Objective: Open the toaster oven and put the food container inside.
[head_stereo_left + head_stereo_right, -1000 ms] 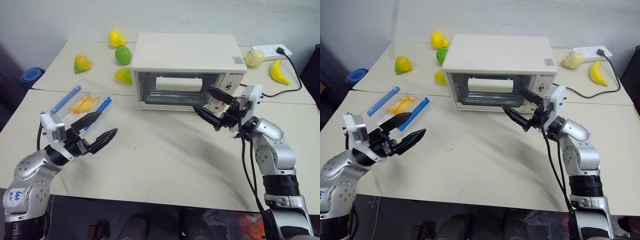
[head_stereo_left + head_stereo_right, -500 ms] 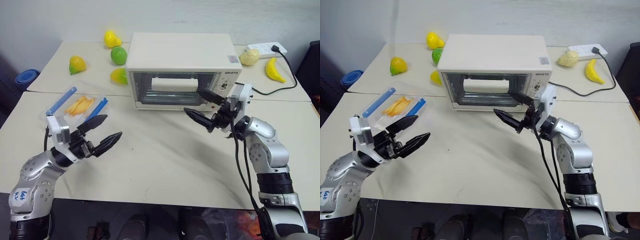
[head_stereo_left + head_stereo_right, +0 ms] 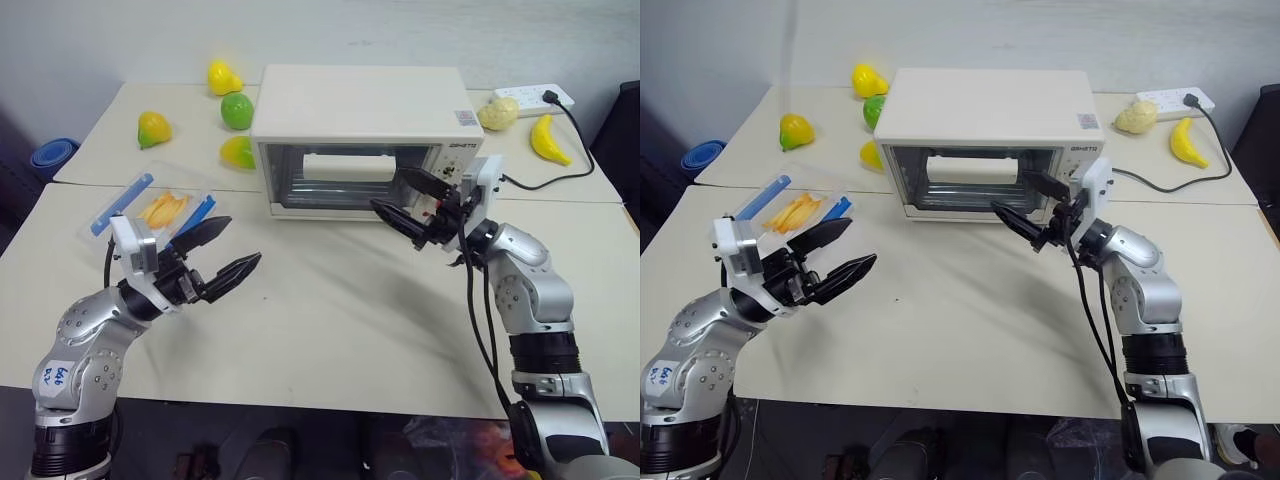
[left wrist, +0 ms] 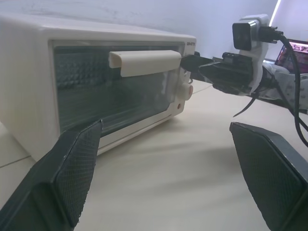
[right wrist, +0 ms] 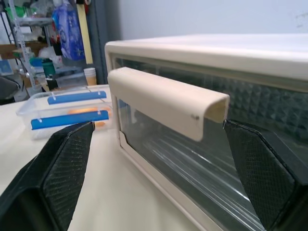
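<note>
- The pale beige surface (image 3: 330, 320) carries everything.
- The boxy cream-white toaster oven (image 3: 360, 105) stands at its middle, glass door shut.
- The clear rectangular plastic food container (image 3: 160, 208) with blue clips lies left of the oven.
- The right hand (image 3: 405, 200), spread, hovers just before the white bar handle (image 5: 166, 101); it should stay open, hook one finger at the bar's right end, then pull outward and down.
- The left hand (image 3: 228, 250), spread, hangs empty near the container.

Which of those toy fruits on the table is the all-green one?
The round green fruit behind the oven's left corner; the others are yellow or part orange.
</note>
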`<state>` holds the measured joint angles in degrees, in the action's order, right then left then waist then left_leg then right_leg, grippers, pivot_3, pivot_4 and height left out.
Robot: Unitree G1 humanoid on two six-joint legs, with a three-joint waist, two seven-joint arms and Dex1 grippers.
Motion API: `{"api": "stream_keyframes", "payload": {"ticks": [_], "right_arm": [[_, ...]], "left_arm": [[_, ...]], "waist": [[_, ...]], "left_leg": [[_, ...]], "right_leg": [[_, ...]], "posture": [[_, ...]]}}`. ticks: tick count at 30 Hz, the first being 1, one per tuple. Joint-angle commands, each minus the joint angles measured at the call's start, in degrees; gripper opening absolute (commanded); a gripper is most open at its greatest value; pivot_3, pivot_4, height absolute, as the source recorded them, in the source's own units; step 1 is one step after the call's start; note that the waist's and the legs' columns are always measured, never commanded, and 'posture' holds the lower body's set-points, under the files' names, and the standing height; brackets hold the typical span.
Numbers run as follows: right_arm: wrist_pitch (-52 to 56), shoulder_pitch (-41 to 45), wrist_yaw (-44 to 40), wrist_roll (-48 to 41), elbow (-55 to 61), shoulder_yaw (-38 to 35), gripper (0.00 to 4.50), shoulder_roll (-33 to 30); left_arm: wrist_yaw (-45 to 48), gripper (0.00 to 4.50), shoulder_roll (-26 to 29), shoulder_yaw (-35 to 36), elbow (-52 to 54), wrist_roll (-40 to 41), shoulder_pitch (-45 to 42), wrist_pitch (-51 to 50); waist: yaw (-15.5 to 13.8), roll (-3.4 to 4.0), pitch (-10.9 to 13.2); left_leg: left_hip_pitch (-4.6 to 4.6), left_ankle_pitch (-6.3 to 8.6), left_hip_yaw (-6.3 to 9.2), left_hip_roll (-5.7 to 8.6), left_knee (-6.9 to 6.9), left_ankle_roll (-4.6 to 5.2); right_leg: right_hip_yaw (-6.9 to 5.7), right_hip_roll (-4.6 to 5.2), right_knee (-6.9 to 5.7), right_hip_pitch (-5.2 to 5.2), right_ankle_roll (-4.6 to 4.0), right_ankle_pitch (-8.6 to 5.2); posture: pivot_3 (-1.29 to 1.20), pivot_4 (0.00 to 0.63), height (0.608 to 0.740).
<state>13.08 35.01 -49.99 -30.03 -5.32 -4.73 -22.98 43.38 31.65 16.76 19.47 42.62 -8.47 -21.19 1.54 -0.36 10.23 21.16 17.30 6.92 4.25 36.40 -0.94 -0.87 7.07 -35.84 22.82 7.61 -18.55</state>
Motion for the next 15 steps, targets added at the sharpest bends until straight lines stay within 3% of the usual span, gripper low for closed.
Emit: {"api": "stream_keyframes", "payload": {"ticks": [1,9,12,15], "right_arm": [[0.0,0.5,-1.6,-0.4,2.6,0.5,4.46,-0.1],[5.2,-10.8,-5.7,-0.7,15.1,4.3,4.46,-5.0],[4.0,-14.0,-5.5,0.4,17.5,5.1,4.5,-5.7],[1.4,-16.3,-5.9,3.0,17.9,6.2,4.5,-6.0]], "left_arm": [[-1.5,4.5,-0.3,0.7,1.7,0.6,-0.4,-0.2],[-3.7,4.5,0.1,3.0,-5.0,1.3,-7.2,-1.2],[-4.5,3.95,0.9,2.7,-10.6,-1.9,-13.1,0.3],[-5.1,3.07,0.3,-1.1,-18.9,-8.1,-20.6,3.2]], "waist": [[-0.1,0.0,0.0],[-0.9,0.0,0.0],[-1.0,-0.01,0.0],[-1.5,-0.01,0.0]], "left_leg": [[0.0,0.0,0.0,0.0,0.01,0.0],[0.05,0.01,0.02,0.01,0.06,0.01],[0.03,0.01,-0.04,0.0,0.1,0.0],[0.03,0.03,-0.04,-0.02,0.11,-0.03]], "right_leg": [[0.0,0.01,0.0,0.0,0.0,0.0],[-0.02,-0.02,0.02,0.0,0.0,0.0],[0.02,-0.06,-0.05,0.01,0.0,0.0],[0.04,-0.17,-0.02,0.03,0.0,0.0]], "posture": [[0.0,0.15,0.74],[0.0,0.15,0.74],[0.0,0.15,0.74],[0.0,0.15,0.74]]}}
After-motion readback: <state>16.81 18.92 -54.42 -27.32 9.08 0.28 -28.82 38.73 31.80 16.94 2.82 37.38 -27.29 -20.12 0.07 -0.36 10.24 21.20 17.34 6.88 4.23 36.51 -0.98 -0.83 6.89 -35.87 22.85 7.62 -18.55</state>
